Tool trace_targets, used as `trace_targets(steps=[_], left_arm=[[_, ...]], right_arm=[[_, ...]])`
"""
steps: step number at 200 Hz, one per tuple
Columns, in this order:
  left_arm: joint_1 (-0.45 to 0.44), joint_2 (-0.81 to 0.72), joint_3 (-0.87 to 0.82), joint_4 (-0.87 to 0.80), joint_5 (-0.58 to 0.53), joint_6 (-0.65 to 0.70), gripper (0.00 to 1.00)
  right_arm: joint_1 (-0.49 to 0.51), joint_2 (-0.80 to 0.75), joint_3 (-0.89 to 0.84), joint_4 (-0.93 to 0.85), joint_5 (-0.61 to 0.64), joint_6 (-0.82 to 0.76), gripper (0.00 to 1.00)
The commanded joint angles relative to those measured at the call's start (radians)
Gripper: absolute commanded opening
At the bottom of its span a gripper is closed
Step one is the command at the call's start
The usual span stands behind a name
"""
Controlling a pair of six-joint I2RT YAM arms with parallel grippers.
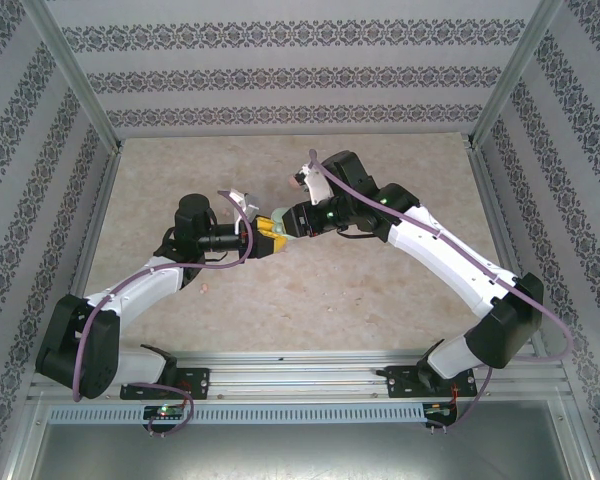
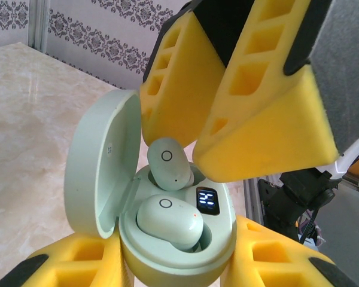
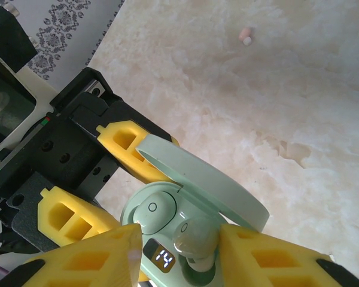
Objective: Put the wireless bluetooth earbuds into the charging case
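My left gripper (image 2: 178,272) is shut on the mint green charging case (image 2: 224,239), which it holds up with its lid (image 2: 99,173) swung open. One mint green earbud (image 2: 167,221) sits in the near well. A second mint earbud (image 3: 196,240) stands tilted in the other well, only partly down. My right gripper (image 3: 179,239) hangs over it with its jaws apart: one yellow finger (image 3: 269,260) rests against the bud, while the other finger (image 3: 102,254) stands clear of it. From above, both grippers meet at the case (image 1: 273,229) over the middle of the table.
A small pale pink earbud (image 3: 245,34) lies on the marble table top (image 3: 299,119), far from the case. The case's lit display (image 2: 207,201) faces up. Patterned walls and metal posts (image 1: 75,75) close the table in at the back and sides.
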Motion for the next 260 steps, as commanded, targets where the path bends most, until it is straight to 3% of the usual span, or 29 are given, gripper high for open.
trace_targets(steps=[1, 118, 260], left_arm=[[-0.011, -0.035, -0.004, 0.031, 0.032, 0.007, 0.11], [-0.011, -0.043, -0.009, 0.031, 0.031, 0.006, 0.12], [-0.012, -0.045, -0.005, -0.003, 0.031, 0.034, 0.12]], right_arm=[[-0.010, -0.025, 0.027, 0.006, 0.024, 0.016, 0.39], [0.010, 0.009, 0.057, -0.008, 0.023, 0.028, 0.45], [0.037, 0.040, 0.158, -0.088, 0.121, 0.022, 0.49]])
